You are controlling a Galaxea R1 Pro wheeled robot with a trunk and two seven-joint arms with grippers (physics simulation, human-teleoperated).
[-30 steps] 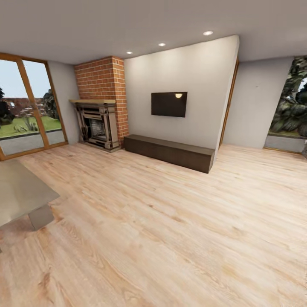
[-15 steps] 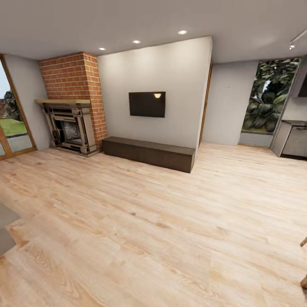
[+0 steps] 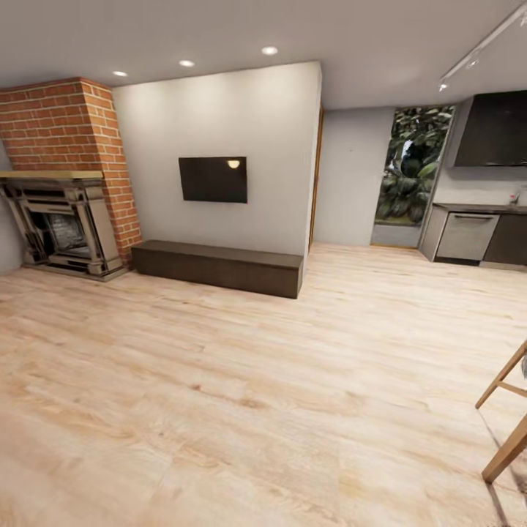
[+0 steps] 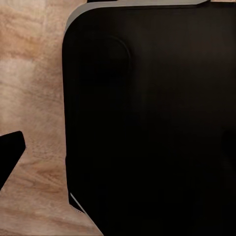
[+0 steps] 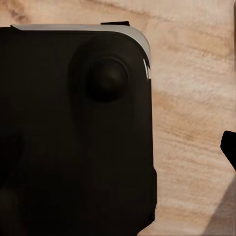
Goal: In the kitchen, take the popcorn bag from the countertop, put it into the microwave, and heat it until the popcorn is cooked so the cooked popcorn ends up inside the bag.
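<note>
You face a living room; the worktop (image 3: pixel 479 208) sits far right beyond the wood floor (image 3: pixel 256 380). Whether either end effector is parted, I cannot tell; dark robot housing (image 4: pixel 147 123) blocks both wrist views.

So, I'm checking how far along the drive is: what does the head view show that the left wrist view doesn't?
Head view alone: a brick fireplace, a wall-mounted TV, a long dark bench, and off to the right the kitchen cabinets under a countertop. Left wrist view alone: a big black rounded body, close up. Both share the light wooden floor.
</note>
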